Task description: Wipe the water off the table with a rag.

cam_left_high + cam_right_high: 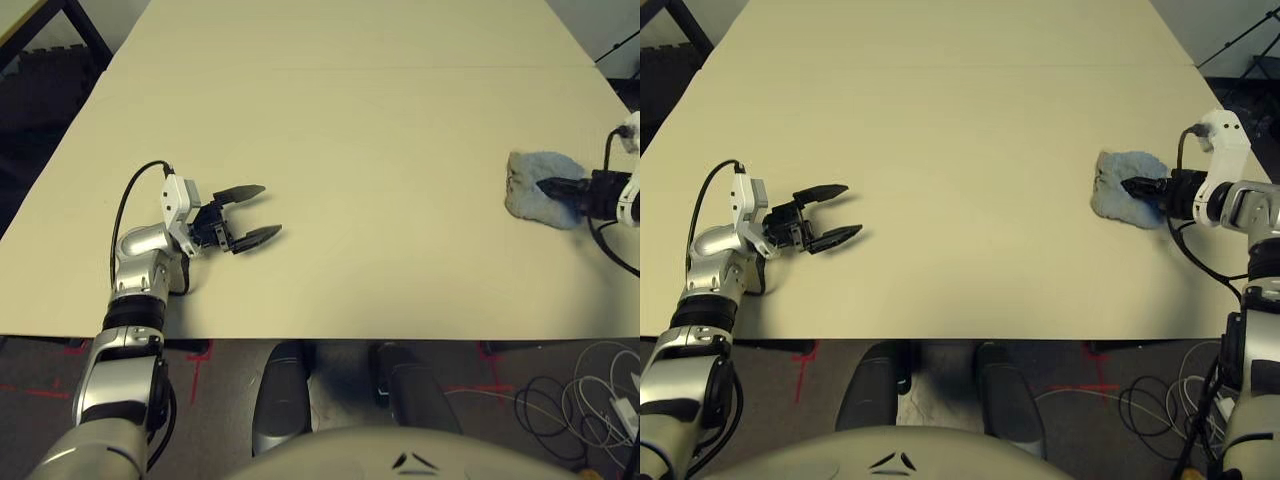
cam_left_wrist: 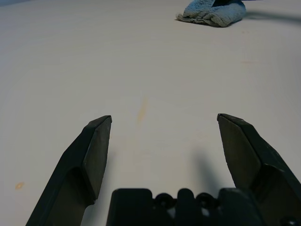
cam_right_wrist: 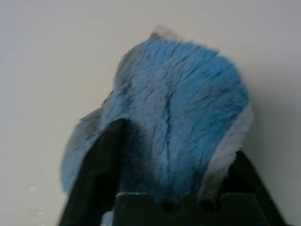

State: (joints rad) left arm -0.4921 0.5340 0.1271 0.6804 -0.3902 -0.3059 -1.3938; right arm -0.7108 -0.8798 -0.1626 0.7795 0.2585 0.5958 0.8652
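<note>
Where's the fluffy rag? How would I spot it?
Look at the big cream table, then toward its right edge by the robot's right claw. There the rag lies crumpled on the tabletop: soft, furry and blue, the one colourful thing there.

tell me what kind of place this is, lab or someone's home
Most likely a lab or test room: a large bare table, loose cables on the floor beside it, and red tape marks on the dark floor under the table's near edge.

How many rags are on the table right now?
1. The blue rag lies near the table's right edge, with the right gripper on it.
</note>
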